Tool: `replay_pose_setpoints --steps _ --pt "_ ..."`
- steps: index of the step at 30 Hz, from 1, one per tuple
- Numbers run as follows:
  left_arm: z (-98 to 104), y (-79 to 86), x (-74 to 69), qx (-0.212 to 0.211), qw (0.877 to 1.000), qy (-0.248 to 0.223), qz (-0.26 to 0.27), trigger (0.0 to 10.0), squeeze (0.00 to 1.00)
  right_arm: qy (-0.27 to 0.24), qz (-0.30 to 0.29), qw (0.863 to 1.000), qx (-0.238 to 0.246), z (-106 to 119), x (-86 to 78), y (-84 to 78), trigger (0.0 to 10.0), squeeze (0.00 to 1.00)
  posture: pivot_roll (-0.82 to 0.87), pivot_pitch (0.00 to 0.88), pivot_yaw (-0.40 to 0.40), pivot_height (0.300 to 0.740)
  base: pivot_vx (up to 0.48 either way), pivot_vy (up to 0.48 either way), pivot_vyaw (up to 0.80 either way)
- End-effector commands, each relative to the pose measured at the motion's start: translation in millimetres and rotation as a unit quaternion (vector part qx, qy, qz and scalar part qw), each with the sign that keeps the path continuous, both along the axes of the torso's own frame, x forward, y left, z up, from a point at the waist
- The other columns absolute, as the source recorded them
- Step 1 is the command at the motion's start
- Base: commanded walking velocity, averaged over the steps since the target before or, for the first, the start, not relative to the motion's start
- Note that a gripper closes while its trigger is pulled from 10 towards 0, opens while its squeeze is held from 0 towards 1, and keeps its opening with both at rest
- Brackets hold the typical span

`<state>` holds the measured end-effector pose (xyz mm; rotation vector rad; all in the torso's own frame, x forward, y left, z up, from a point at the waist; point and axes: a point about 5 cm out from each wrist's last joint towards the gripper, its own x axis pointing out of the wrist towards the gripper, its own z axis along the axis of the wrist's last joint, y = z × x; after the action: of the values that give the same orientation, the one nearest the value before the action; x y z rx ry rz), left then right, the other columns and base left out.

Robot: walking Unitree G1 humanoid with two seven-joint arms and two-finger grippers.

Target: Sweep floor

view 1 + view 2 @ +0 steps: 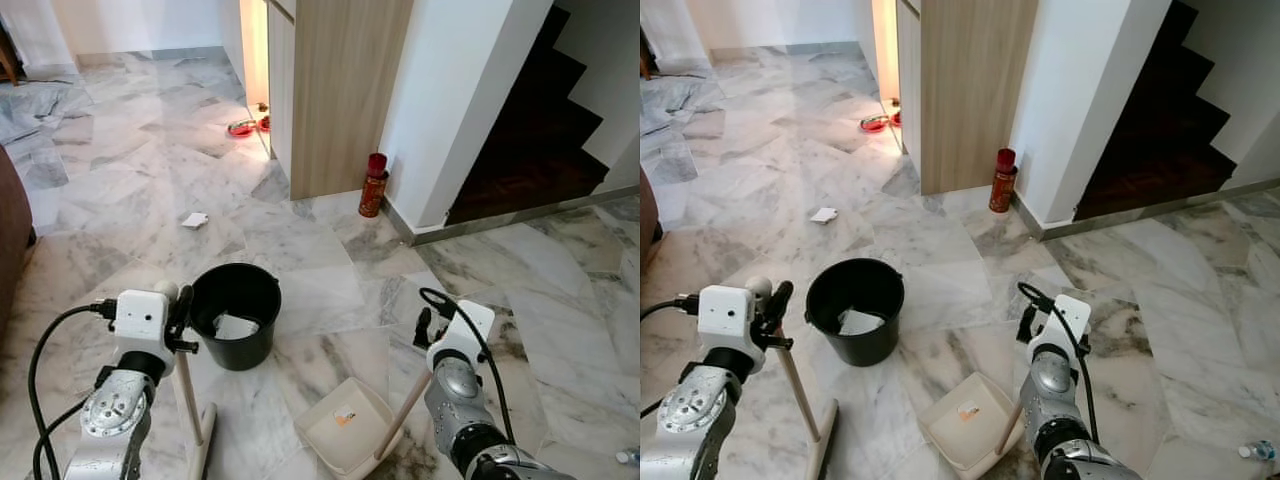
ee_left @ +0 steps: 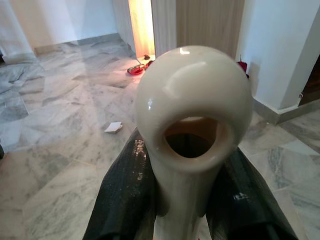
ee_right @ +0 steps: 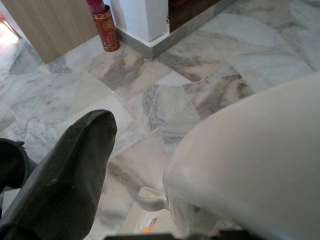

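Broom [image 1: 187, 395] stands upright at my left, its cream handle clamped between my left jaws [image 1: 176, 318], whose black fingers [image 2: 125, 195] press both sides just under the rounded, holed tip; its head rests on the marble floor [image 1: 330, 250] beside my feet. My right jaws [image 1: 424, 330] are open at the handle of the dustpan [image 1: 345, 425], which sits flat on the floor in front of me with a small orange scrap in it. Between the two, just beside the broom, stands a black bucket [image 1: 236, 313] with crumpled paper inside.

What is left to sweep, as far as I can see, is one white paper scrap [image 1: 194, 219] lying well ahead and to the left of the bucket. To do this well, I judge I should walk closer, set the broom head beyond the scrap and draw it back in short, low strokes toward the pan, keeping the pan's lip pressed flat so the paper slides in.

Room is generous to the left and ahead. To the right, a wooden cabinet [image 1: 340, 90] corner, a red can [image 1: 374, 185] at the white wall's foot and a dark stairway [image 1: 540, 130] narrow things; the bucket is near enough for a broom swing to tip it.
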<state>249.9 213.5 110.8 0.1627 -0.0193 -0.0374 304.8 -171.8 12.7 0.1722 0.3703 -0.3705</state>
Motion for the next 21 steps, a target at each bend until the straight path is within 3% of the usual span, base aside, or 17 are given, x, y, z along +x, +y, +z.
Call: replay_pose_setpoints --steps 1,21 --pt "5.7 -1.7 -0.9 0.004 1.0 -0.018 -0.005 10.0 0.0 -0.003 -0.003 1.0 -0.009 2.4 1.5 -5.4 10.0 0.0 0.28 0.029 -0.085 0.74 0.0 0.0 0.0" --pt "3.4 -3.9 -3.1 0.0 1.0 -0.015 -0.005 10.0 0.0 -0.007 0.0 1.0 -0.029 5.1 2.9 -8.1 10.0 0.0 0.27 0.04 -0.091 0.74 0.0 0.028 -0.08"
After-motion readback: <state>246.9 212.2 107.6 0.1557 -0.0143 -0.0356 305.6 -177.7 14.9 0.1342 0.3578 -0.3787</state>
